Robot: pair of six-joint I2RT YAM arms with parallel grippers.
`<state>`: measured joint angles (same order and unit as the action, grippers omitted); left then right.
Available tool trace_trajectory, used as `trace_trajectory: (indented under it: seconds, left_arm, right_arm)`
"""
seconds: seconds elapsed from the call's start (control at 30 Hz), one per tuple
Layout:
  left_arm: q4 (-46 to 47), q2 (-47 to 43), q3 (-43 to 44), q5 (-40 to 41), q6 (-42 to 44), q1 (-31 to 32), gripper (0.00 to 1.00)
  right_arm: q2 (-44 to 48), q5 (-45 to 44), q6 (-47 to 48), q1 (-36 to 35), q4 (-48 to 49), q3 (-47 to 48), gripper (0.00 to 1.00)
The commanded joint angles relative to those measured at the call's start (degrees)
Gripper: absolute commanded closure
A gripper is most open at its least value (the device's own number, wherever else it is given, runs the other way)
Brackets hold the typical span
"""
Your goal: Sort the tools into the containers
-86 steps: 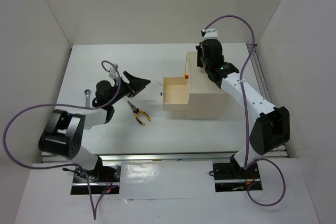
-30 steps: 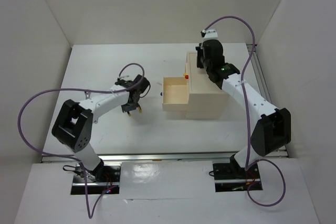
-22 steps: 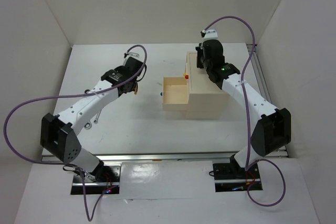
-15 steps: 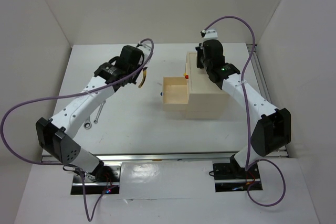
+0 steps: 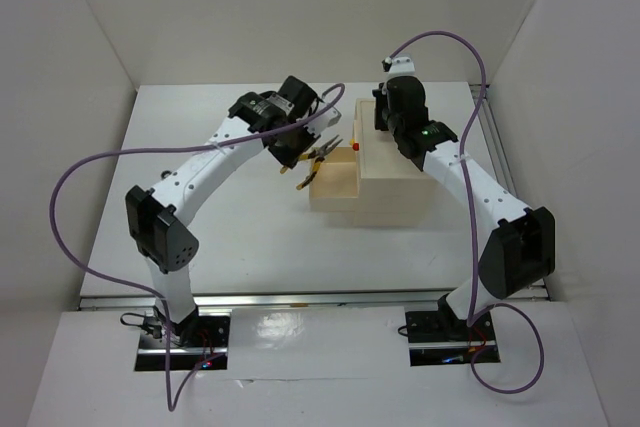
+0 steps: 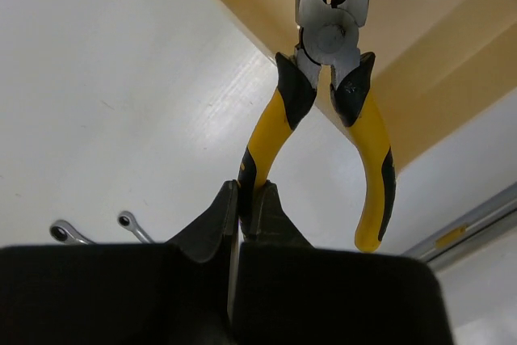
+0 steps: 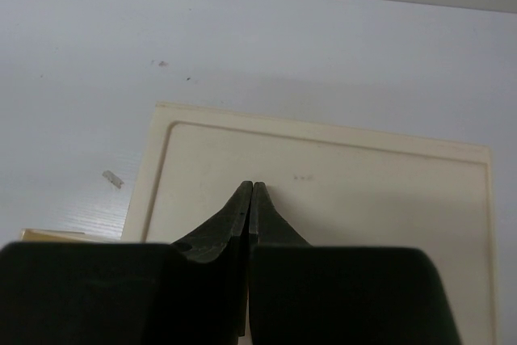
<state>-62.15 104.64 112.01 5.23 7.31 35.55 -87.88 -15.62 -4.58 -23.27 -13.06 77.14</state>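
Pliers [image 6: 329, 39] off counter [image 5: 250, 237] now. They lay left of box [image 5: 400, 192] moments ago, since lifted and swung across. Left hand [image 6: 246, 199] pinching one yellow-black handle only; other handle hangs free. Nose over open drawer [image 5: 335, 192], handles trailing past its edge, nothing inside yet. Right hand [image 7: 249, 193] pressed together, empty, over box top, unmoved. Two wrenches [image 6: 66, 232] left behind on counter. Judgement: first tool nearly sorted; needs shifting further over drawer before release.

The left pincer [image 5: 303, 150] holds the yellow-handled pliers [image 5: 320, 159] in the air over the open drawer's [image 5: 335, 192] left edge; the right pincer [image 5: 384, 119] hangs above the beige box [image 5: 395, 197].
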Motion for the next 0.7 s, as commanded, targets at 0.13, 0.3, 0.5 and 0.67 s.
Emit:
trace_trajectory:
  seconds: [0.13,0.3,0.5,0.67]
  left_arm:
    - [-4.1,3.0,1.3,0.4,-1.0,1.6,1.00]
    - [-6.0,5.0,3.9,2.6,-1.0,2.9,1.00]
    - [-7.1,9.0,7.6,3.3,-1.0,5.4,1.00]
    - [-7.1,11.4,8.2,4.3,-1.0,6.5,1.00]
  right_arm:
    - [-2.1,2.0,-0.1,-0.5,-14.3,-4.0,1.00]
    - [-1.6,2.0,-0.1,-0.5,-14.3,-4.0,1.00]
    - [-1.6,2.0,-0.1,-0.5,-14.3,-4.0,1.00]
    - [-1.6,2.0,-0.1,-0.5,-14.3,-4.0,1.00]
